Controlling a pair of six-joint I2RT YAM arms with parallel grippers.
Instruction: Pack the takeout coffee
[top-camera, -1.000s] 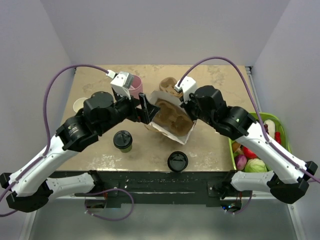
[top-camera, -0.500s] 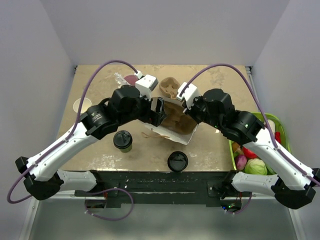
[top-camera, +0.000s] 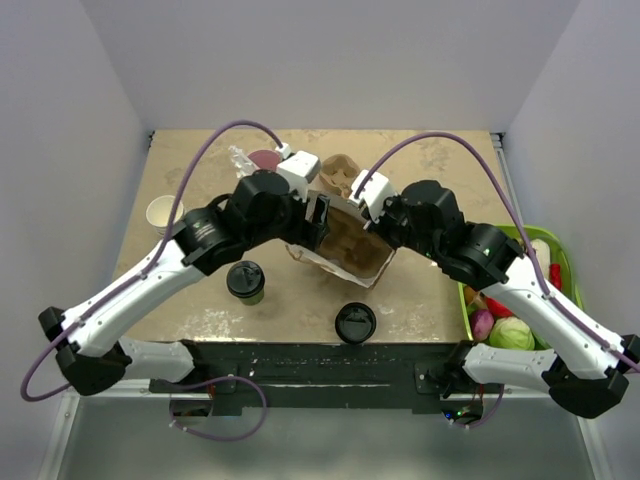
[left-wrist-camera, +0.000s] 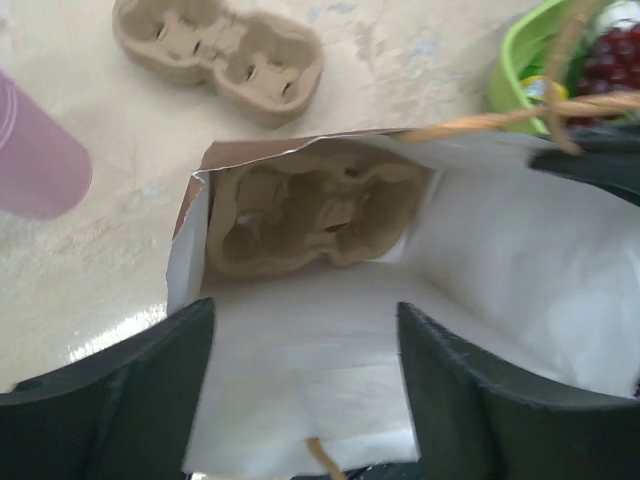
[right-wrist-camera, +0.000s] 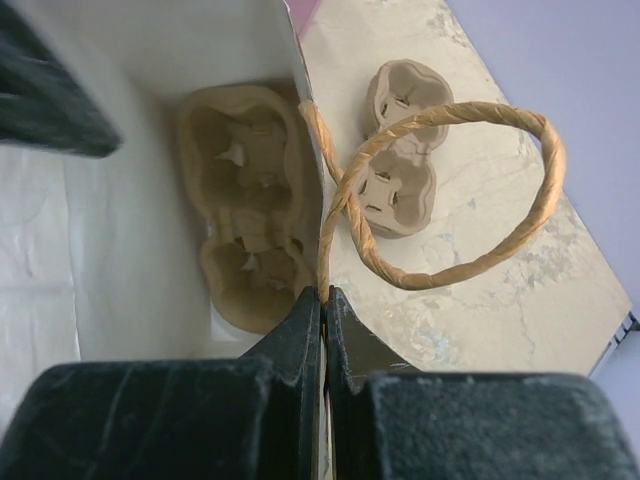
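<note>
Top external | coffee (top-camera: 245, 282) upright on tabletop (top-camera: 420, 170), left of bag (top-camera: 378, 265), apart | risk: bag mouth may sag closed, or bag tip, if rim slips from right jaws | left jaws: wide, over bag's left rim, gripping nothing | right jaws: pinched on bag's right rim beside handle (right-wrist-camera: 548, 165)

Black-and-white arms (top-camera: 150, 288), purple cables (top-camera: 232, 124)

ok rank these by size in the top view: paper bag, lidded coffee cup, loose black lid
1. paper bag, clearly the largest.
2. lidded coffee cup and loose black lid: these look nearly alike from above, so I won't rank one over the other.
</note>
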